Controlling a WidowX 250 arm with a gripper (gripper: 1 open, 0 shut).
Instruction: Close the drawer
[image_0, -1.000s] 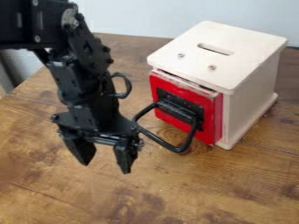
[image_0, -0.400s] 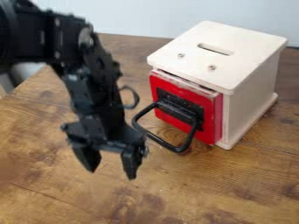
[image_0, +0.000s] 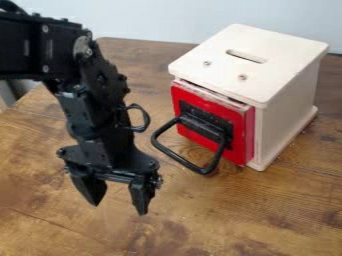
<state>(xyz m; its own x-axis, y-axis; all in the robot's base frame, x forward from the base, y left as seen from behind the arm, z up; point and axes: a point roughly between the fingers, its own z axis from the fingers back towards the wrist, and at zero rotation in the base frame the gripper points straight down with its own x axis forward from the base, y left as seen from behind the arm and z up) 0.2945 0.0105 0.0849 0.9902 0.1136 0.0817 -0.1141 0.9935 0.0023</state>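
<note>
The drawer (image_0: 211, 127) is a bright red front with a black centre panel, set in a cream-white box (image_0: 267, 75) at the right. Its red front stands slightly out from the box face. A large black wire loop handle (image_0: 185, 147) sticks out toward the lower left over the table. My black gripper (image_0: 112, 193) points down at the wooden table, left of and below the handle, apart from it. Its two fingers are spread with nothing between them.
The wooden table (image_0: 254, 215) stretches around the box. My black arm (image_0: 74, 80) rises from the upper left. The box top has a narrow slot (image_0: 246, 55). A pale wall runs behind the table.
The gripper has shifted a little to the left and down, away from the handle. The drawer and box have not moved.
</note>
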